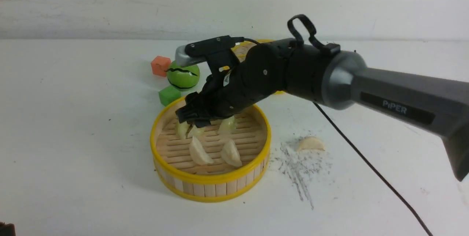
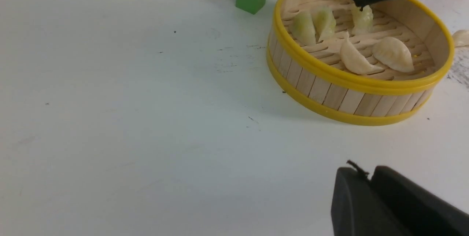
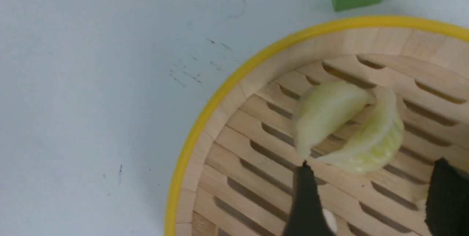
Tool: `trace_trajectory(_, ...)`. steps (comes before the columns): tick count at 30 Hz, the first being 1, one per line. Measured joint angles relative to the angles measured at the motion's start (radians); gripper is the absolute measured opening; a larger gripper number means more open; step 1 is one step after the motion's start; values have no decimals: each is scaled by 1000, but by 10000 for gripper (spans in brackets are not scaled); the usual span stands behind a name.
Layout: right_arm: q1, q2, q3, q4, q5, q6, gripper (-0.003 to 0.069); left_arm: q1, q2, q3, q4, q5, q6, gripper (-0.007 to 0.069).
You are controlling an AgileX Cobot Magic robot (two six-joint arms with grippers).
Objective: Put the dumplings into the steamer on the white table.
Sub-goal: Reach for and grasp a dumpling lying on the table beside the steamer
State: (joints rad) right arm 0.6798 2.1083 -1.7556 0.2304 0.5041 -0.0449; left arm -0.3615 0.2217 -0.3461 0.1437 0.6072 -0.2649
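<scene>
My right gripper (image 1: 191, 118) hangs jaws spread, empty, above the steamer (image 1: 210, 179). Green dumplings (image 3: 329, 113) sit just beyond its fingertips (image 3: 306, 199), so retracting would leave them in place.

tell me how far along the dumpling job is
Done: five dumplings lie in the steamer, three green and two white. In hand: the right gripper hangs open over the steamer's far side, next to the green ones, holding nothing. Left: one white dumpling lies on the white table by the scuff marks.
</scene>
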Motion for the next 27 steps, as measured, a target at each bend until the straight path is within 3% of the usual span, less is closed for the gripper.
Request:
trace_trajectory(8, 31, 81, -1, -240, -3, 12, 425, 0, 0, 0, 0, -1, 0, 66)
trace_trajectory(15, 29, 55, -1, -461, 65, 214, 425, 0, 0, 0, 0, -1, 0, 70)
trace_trajectory(19, 28, -38, 0, -453, 113, 242, 425, 0, 0, 0, 0, -1, 0, 74)
trace_trajectory(22, 0, -119, -1, -398, 167, 185, 425, 0, 0, 0, 0, -1, 0, 76)
trace_trajectory(27, -165, -163, 0, -243, 345, 65, 425, 0, 0, 0, 0, -1, 0, 81)
